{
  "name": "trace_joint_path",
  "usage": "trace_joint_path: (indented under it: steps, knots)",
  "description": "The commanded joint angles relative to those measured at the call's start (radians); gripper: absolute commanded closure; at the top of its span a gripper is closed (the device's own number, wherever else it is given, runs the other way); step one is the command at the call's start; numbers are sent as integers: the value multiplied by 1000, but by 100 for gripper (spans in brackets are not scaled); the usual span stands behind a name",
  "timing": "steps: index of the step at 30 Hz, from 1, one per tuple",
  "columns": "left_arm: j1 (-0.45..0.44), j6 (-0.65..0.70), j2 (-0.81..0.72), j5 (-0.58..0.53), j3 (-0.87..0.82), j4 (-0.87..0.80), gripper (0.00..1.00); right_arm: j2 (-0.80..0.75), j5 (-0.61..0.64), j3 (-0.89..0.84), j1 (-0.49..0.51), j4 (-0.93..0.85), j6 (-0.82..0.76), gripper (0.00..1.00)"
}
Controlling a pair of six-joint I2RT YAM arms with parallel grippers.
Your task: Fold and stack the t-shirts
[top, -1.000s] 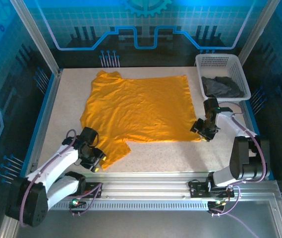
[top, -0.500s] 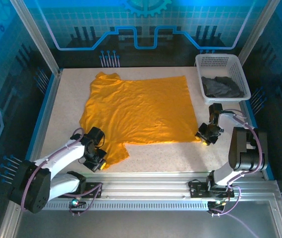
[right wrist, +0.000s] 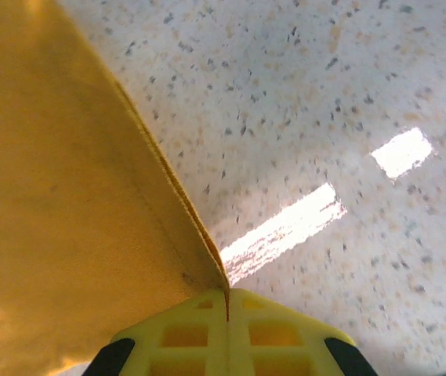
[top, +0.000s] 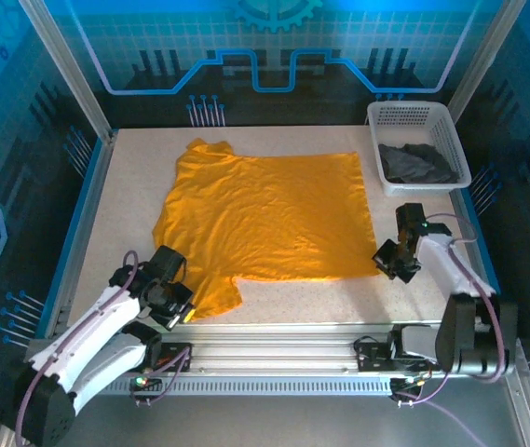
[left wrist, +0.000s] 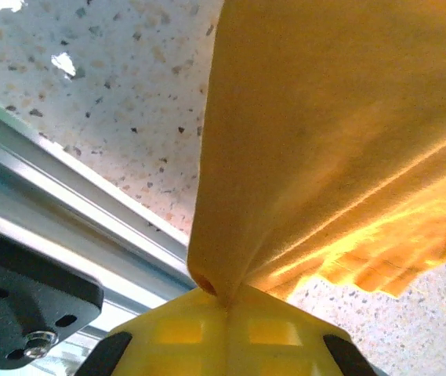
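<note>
The orange-yellow t-shirt [top: 265, 214] lies spread flat over the middle of the table. My left gripper [top: 179, 310] is shut on its near-left sleeve, and the cloth [left wrist: 324, 141] rises in a pinched fold out of the yellow jaws [left wrist: 226, 301]. My right gripper [top: 387, 264] is shut on the shirt's near-right hem corner, whose double edge [right wrist: 172, 188] runs into the closed jaws [right wrist: 226, 296]. The dark grey t-shirt [top: 417, 163] sits crumpled in the white basket [top: 414, 114] at the back right.
An aluminium rail [top: 274, 340] runs along the table's near edge, just nearer than my left gripper [left wrist: 66, 204]. Bare speckled tabletop [top: 125, 186] lies left of the shirt and between shirt and basket.
Both grippers have closed on the orange-yellow shirt's near corners. The shirt's near edge has shifted slightly towards me, and the right gripper has moved a little nearer and rightwards.
</note>
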Motion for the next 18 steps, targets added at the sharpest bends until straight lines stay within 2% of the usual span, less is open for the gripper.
trace_joint_path:
  steps: [1, 5, 10, 15, 18]
  knots:
    - [-8, 17, -14, -12, 80, -32, 100, -14, 20, -3, 29, -66, 35, 100]
    - [4, 52, 115, -62, 220, 103, 100, 73, 1, 84, 39, -52, 14, 100]
    - [105, 132, 340, -56, 452, 253, 100, 197, 4, 266, 36, -76, -8, 100]
    - [188, 269, 557, -50, 679, 255, 100, 341, -33, 403, 12, -78, 9, 100]
    - [234, 316, 635, -53, 735, 271, 100, 406, -24, 482, 12, -77, 23, 100]
